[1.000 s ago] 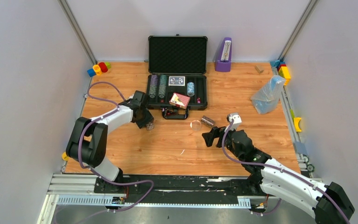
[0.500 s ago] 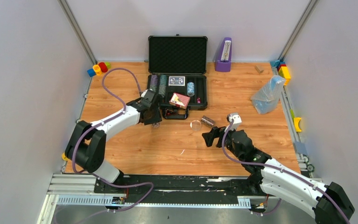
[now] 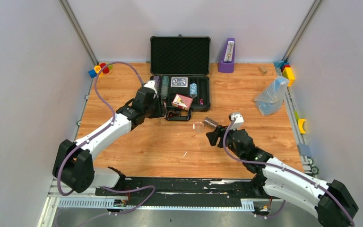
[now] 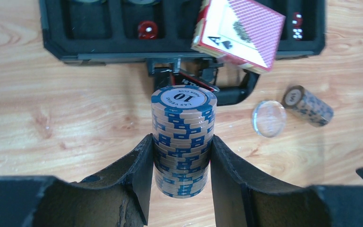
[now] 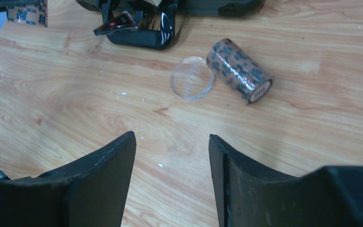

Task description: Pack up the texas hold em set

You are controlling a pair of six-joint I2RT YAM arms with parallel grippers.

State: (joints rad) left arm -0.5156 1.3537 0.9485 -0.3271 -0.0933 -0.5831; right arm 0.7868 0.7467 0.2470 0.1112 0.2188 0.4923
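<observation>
While the left gripper hangs just short of the front wall of the briefcase, its jaws are clamped on an upright chip stack, blue-and-tan w/ "10" on top. Bare wood of the table lies to its left. Ahead-right, the handle sticks out from the front edge. The red card deck sits tilted, overhanging that edge.

Right gripper: jaws wide, nothing btwn them, over open wood. Near ahead of it lie a chip roll on its side and a clear disc, touching or nearly so, both apart from the handle.

The briefcase is open, lid upright at the back. Inside:
- chip rows in the left slots
- blue deck flat at back-centre
- a short chip stack right of it
- small red pieces at front-right
</observation>
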